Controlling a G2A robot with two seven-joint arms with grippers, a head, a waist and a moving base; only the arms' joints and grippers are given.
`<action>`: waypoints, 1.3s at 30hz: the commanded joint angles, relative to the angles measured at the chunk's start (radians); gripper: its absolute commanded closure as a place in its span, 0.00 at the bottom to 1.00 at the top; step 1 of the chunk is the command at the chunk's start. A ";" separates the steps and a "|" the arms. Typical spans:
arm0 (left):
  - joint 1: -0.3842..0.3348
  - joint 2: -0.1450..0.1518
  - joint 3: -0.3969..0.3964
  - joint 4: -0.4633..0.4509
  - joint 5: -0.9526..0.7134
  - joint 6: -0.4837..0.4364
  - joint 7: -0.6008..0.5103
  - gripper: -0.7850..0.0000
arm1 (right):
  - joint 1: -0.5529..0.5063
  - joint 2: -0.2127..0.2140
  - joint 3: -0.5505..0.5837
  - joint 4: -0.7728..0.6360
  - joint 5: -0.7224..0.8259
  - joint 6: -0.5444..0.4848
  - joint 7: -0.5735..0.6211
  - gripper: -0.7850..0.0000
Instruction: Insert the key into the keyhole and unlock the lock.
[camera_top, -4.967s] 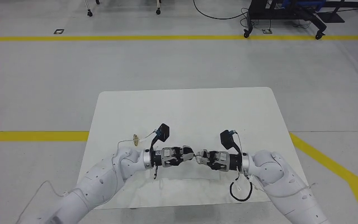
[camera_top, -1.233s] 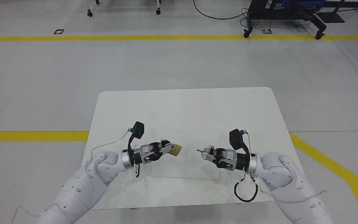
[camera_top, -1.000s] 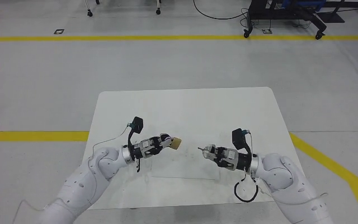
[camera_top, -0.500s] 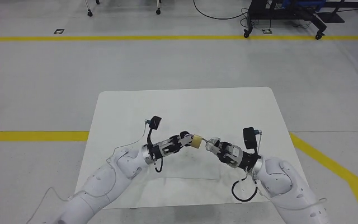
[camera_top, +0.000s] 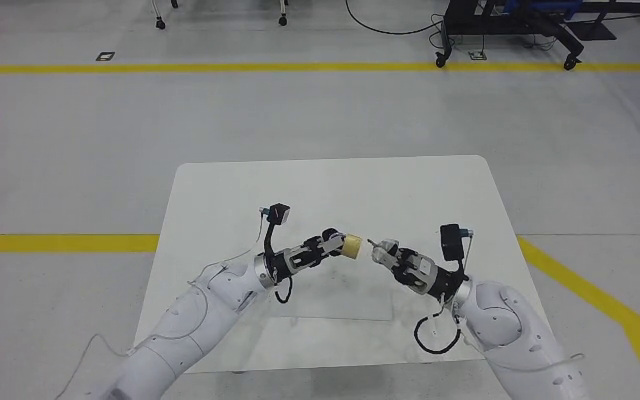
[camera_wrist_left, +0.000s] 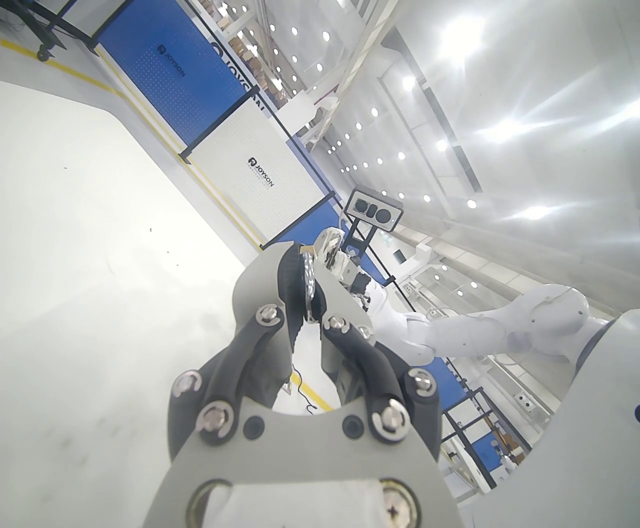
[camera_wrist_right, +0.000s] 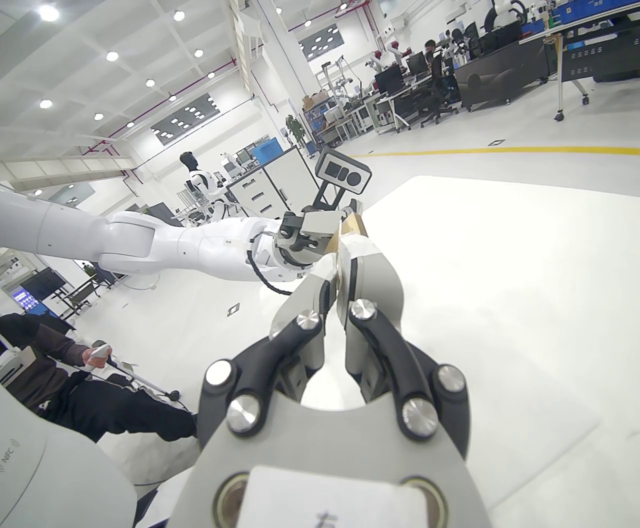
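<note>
Above the middle of the white table (camera_top: 420, 190) my two grippers almost meet tip to tip. The left gripper (camera_top: 338, 243) is shut on a small brass padlock (camera_top: 351, 244), whose edge shows between its fingers (camera_wrist_left: 306, 286) in the left wrist view. The right gripper (camera_top: 386, 251) is shut on the thin silver key (camera_top: 374, 241), which points at the lock. In the right wrist view the key (camera_wrist_right: 341, 272) lies edge-on between the fingers, with the brass lock (camera_wrist_right: 351, 223) just past its tip. The tip is not yet inside the keyhole.
A thin clear mat (camera_top: 330, 300) lies on the table under the arms, near the front edge. A loose black cable (camera_top: 432, 340) hangs from the right forearm. Bare tabletop stretches behind the grippers up to the far edge.
A little earlier both arms swung inward and away from the front edge, bringing the lock and the key from well apart to almost touching. A small gap still lies between them.
</note>
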 joint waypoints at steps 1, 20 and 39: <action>0.012 0.000 -0.004 -0.016 -0.023 0.023 -0.018 1.00 | -0.004 -0.002 -0.007 -0.011 -0.010 -0.009 -0.003 1.00; 0.030 -0.011 -0.083 -0.040 -0.246 0.227 -0.225 1.00 | 0.001 -0.024 -0.053 -0.098 -0.284 0.075 -0.035 1.00; 0.038 -0.028 -0.135 -0.021 -0.247 0.232 -0.343 1.00 | 0.019 -0.043 -0.025 -0.064 -0.316 0.163 -0.164 1.00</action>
